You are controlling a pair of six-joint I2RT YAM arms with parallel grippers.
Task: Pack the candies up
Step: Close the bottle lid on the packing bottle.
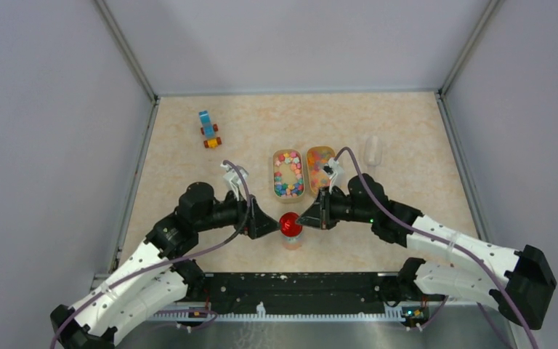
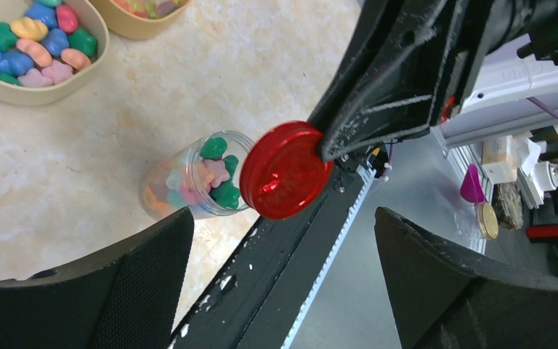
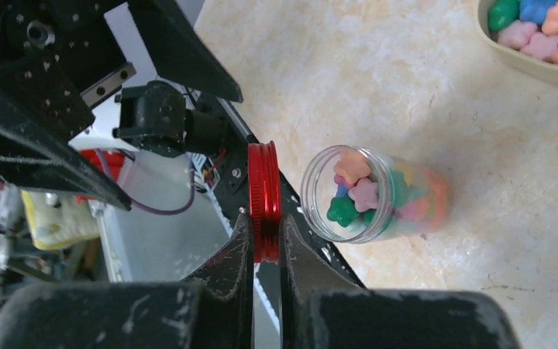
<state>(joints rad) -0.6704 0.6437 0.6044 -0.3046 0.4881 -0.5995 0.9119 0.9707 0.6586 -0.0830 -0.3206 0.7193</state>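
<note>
We judge the packing to be close to its end. The small clear jar stands upright on the beige marbled desk, at its near edge between the two arms. It is filled nearly to the mouth with the tiny multicoloured candies — green, pink, orange and blue pieces show through the wall and at the open top.

The round red lid is not yet on. The right end effector is clenched on it, one finger on each flat face, and holds it level just off the jar's mouth with a clear gap between them. The left end effector is released, its fingers spread wide near the jar and touching nothing.

What is left, as we read it, is to lower the lid onto the mouth and close it — the left arm seems placed to take the lid for that. Farther back, the two oval beige trays hold plenty more candies, so we cannot tell whether this one jar completes the job.
</note>
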